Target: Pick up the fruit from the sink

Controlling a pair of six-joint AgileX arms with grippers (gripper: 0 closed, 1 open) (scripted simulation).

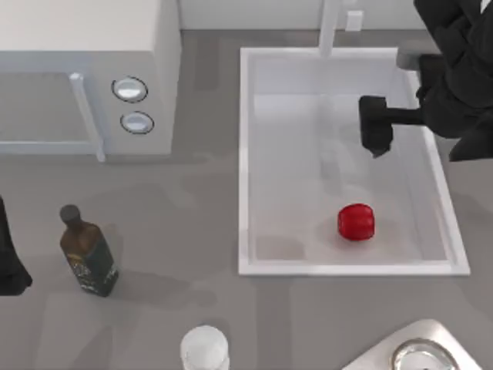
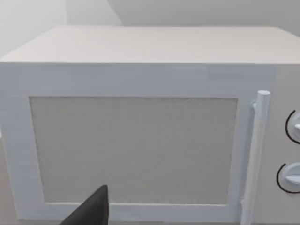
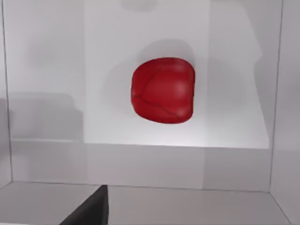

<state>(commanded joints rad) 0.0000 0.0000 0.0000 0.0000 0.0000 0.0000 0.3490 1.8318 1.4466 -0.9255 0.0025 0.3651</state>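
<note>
The red, slightly ribbed fruit point(image 1: 356, 222) lies on the floor of the white sink point(image 1: 243, 154), toward its front. My right gripper point(image 1: 376, 142) hangs open over the basin's back right part, well behind the fruit and apart from it. In the right wrist view the fruit point(image 3: 163, 90) sits ahead on the basin floor, with one dark fingertip point(image 3: 91, 210) at the frame's edge. My left arm is parked at the table's left edge, its gripper point(image 1: 11, 276) open and holding nothing.
A white microwave point(image 1: 85, 46) with two round knobs stands at the back left and faces the left wrist camera point(image 2: 140, 140). A dark bottle point(image 1: 88, 254) stands front left, a white cup point(image 1: 205, 348) at the front edge, a metal dish point(image 1: 420, 354) front right. The faucet point(image 1: 330, 27) rises behind the sink.
</note>
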